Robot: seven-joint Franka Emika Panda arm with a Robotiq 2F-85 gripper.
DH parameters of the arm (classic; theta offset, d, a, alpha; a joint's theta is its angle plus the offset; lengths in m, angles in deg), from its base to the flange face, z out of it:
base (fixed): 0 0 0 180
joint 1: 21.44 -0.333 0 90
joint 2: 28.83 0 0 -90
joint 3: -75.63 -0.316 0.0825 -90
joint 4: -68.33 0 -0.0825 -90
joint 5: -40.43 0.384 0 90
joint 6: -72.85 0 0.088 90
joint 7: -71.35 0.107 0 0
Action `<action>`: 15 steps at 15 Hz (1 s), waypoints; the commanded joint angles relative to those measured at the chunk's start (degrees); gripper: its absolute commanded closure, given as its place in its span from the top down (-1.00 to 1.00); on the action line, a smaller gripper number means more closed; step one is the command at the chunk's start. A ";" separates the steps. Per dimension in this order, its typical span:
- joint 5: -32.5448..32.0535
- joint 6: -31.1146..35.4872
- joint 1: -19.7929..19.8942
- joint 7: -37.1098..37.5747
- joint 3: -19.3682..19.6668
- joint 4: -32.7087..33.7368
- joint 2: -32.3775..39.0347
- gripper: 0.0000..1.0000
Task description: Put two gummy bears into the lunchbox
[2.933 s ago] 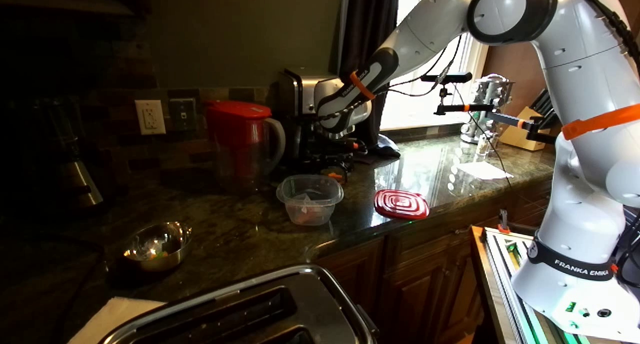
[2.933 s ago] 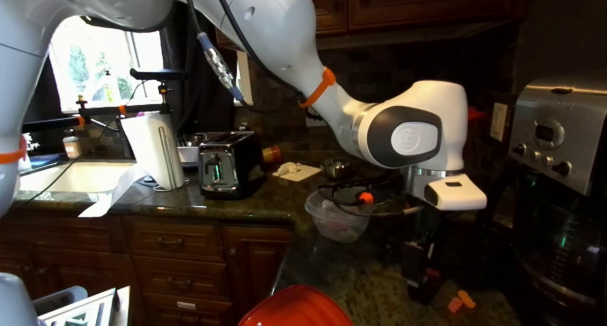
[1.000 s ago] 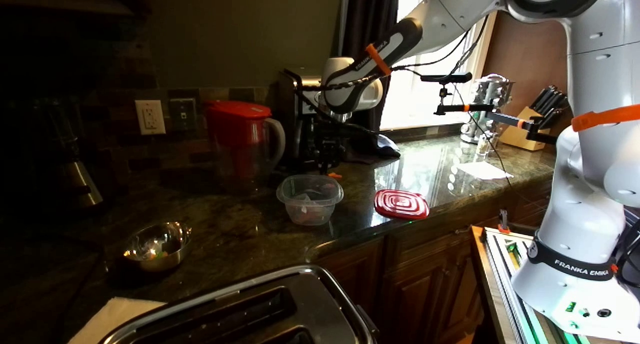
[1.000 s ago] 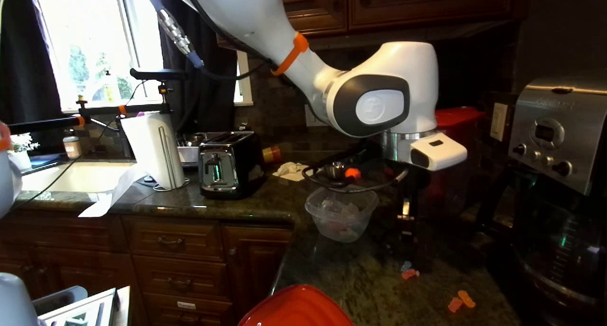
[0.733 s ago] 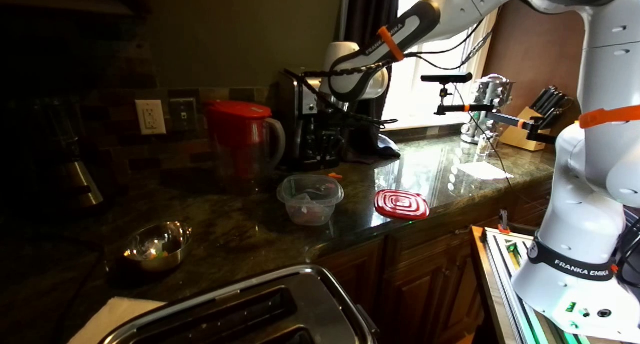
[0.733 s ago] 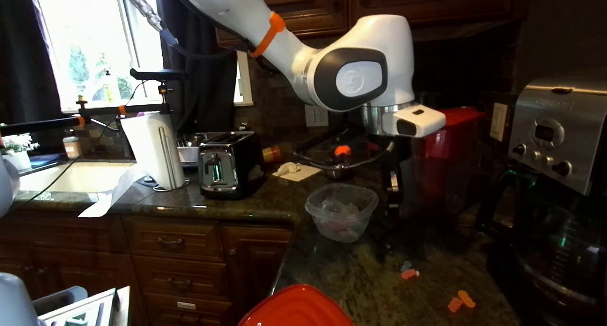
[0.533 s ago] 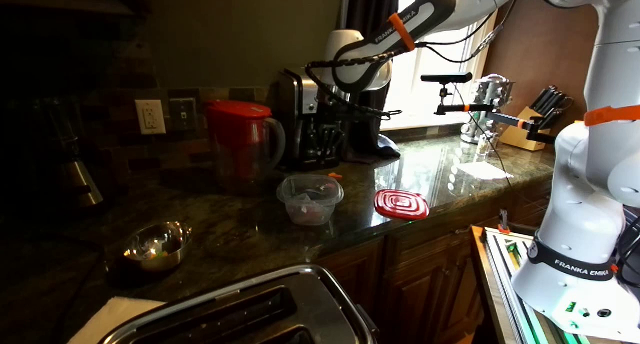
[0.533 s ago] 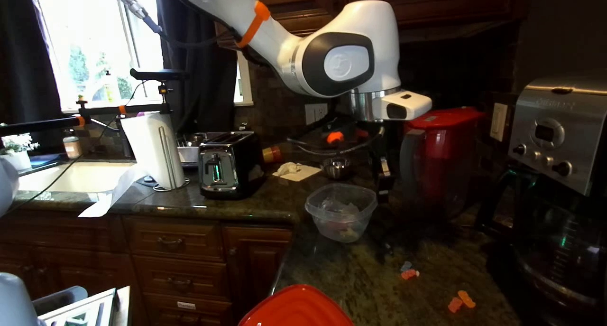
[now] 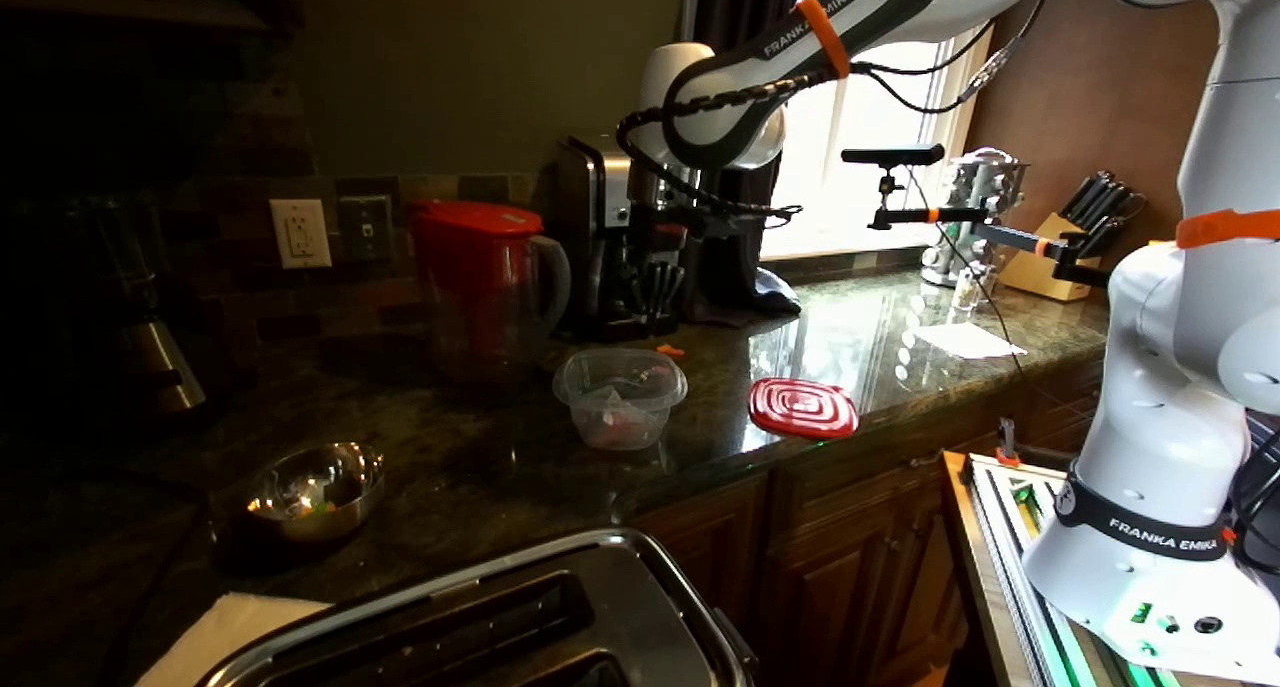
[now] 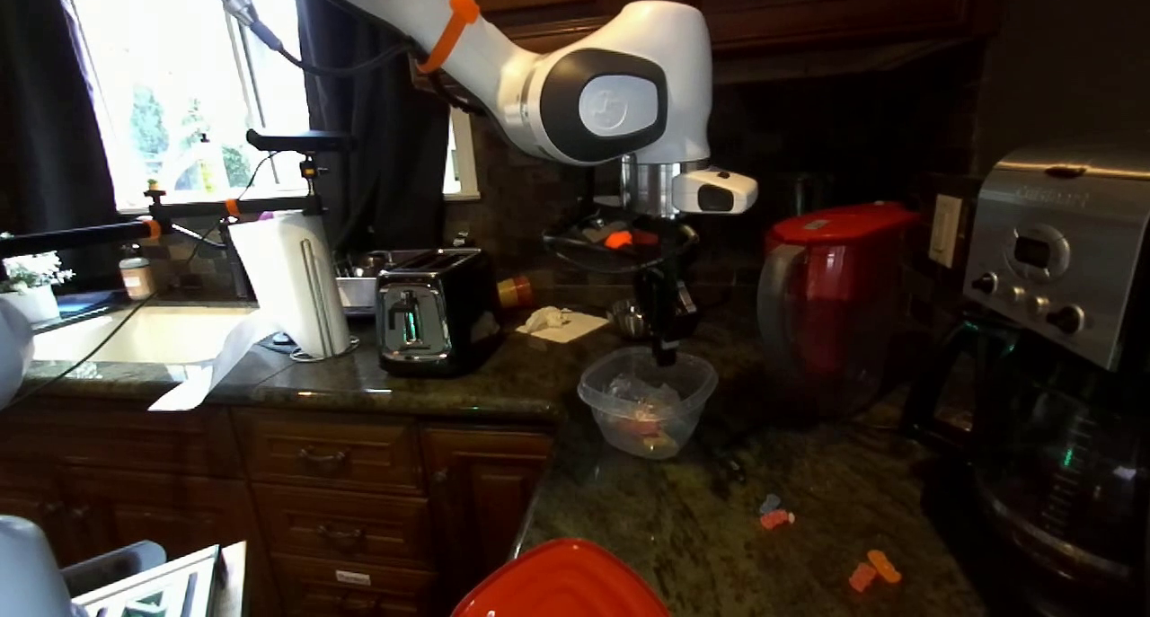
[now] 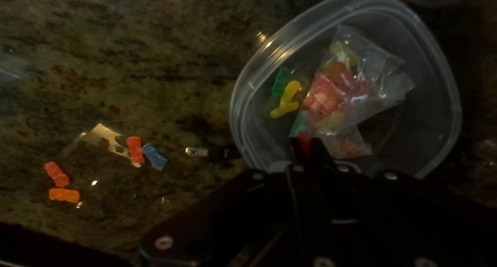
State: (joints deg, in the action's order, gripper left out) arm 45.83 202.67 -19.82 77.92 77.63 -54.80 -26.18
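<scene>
Raised from beside four loose gummy bears [image 11: 64,195] on the stone counter [image 11: 116,65], the gripper [image 10: 666,355] now hangs near the rim of the clear plastic lunchbox [image 11: 453,103], pinched tight on a red gummy bear [image 11: 304,143]. Inside the lunchbox, which stands on the counter apart from its red lid [image 9: 803,408], lie a bag of gummies [image 11: 386,80], a green gummy bear [image 11: 280,82] and yellow gummy candy [image 11: 290,93].

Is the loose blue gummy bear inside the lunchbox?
No, in the wrist view the blue gummy bear lies on the counter outside the lunchbox, beside a red gummy bear.
</scene>
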 commanded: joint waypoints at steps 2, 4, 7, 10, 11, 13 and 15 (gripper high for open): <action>1.57 -4.21 -0.55 -8.36 -1.33 1.59 1.85 -0.23; 1.32 -4.77 -0.53 -9.72 -1.48 1.83 2.25 0.07; 1.56 -5.08 -0.29 -11.53 -1.39 2.14 2.49 0.52; 1.01 -5.25 -0.21 -11.95 -1.32 2.73 3.12 1.00; 0.67 -5.28 -0.20 -11.55 -1.28 3.05 3.53 1.00; 0.39 -5.87 -0.10 -10.85 -1.15 3.78 4.35 1.00; 0.50 -7.18 0.03 -10.78 -1.05 4.76 5.59 1.00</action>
State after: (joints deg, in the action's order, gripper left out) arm 46.35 198.77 -20.16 67.40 76.38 -52.48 -22.80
